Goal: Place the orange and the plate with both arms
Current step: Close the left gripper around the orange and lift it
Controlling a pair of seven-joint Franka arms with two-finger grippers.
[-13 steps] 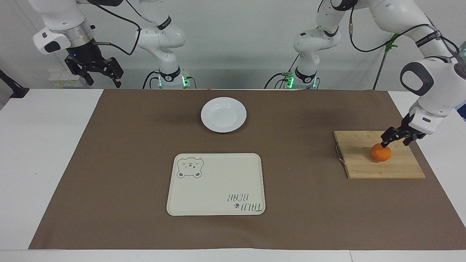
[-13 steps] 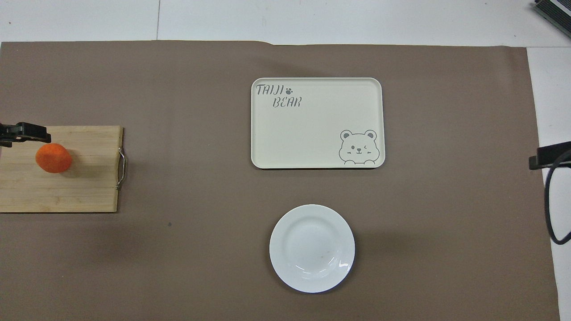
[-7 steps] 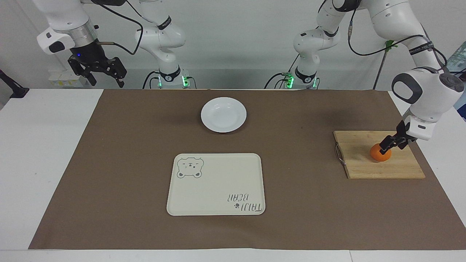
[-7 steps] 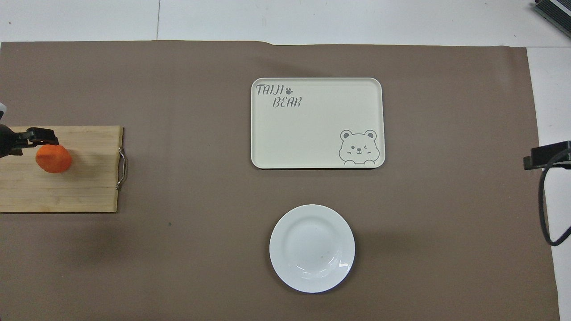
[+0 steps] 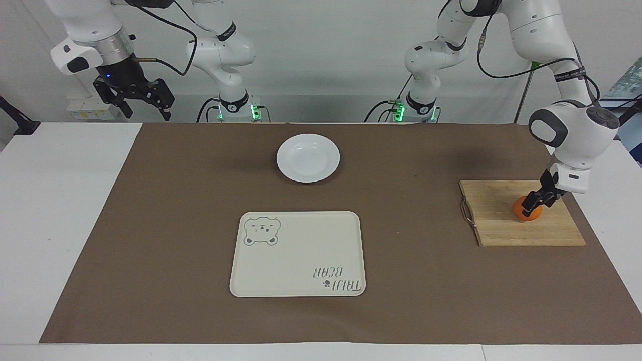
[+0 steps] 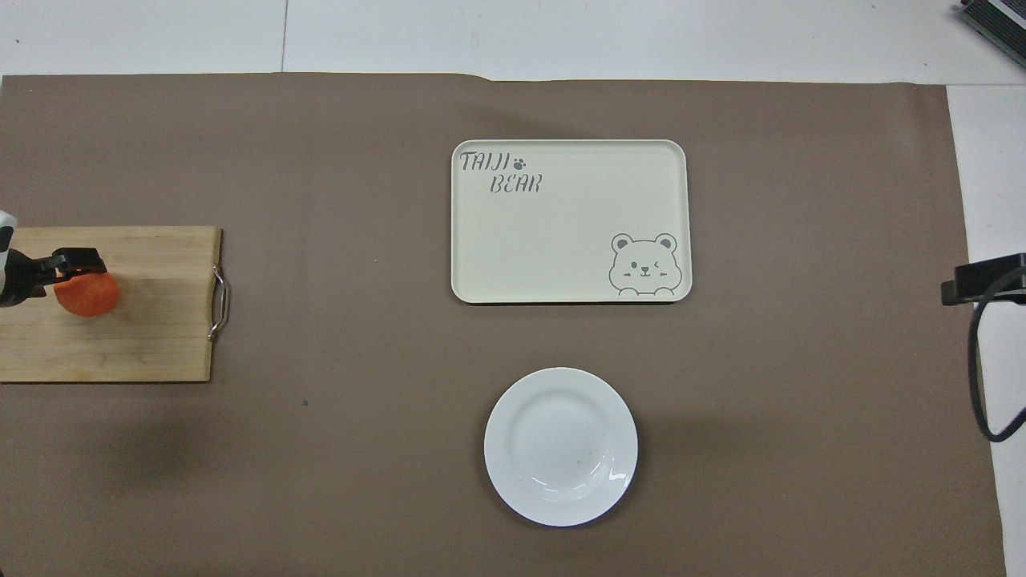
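Bright, even overhead light; soft shadows; sharp.

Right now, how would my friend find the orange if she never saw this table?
Look toward the left arm's end of the brown mat for the wooden cutting board. The orange sits on it, at the left gripper. It's the only small, round, brightly coloured thing there.

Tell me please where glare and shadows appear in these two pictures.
Overhead view: bright glare streaks on the plate rim nearest the robots, and a soft dark shadow on the brown mat near the cutting board. Facing view: faint arm shadows on the mat, and no strong glare on the tray.
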